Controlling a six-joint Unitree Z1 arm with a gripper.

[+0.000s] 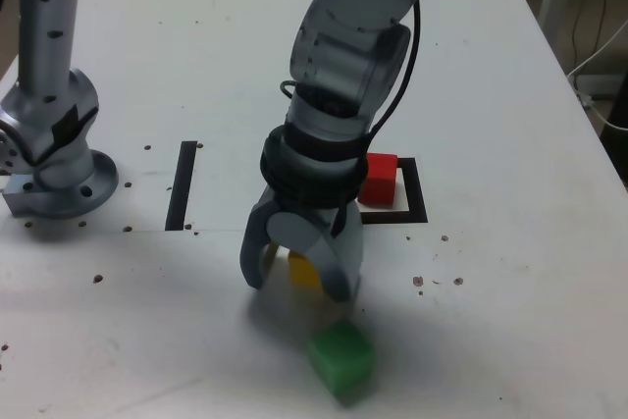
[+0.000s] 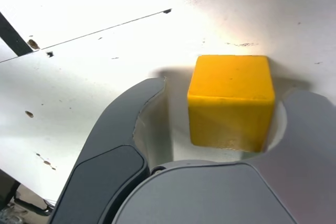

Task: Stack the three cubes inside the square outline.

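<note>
My gripper reaches down to the table, its jaws on either side of the yellow cube. In the wrist view the yellow cube rests on the table between the fingers of the gripper. One finger touches the cube's side and the other finger stands a small gap away from it. The red cube sits inside the square outline, behind the gripper and partly hidden by the arm. The green cube lies on the table just in front of the gripper.
A straight black strip lies on the white table toward the exterior view's left. The arm's grey base stands at the far left. The table's right edge runs diagonally, with cables beyond it.
</note>
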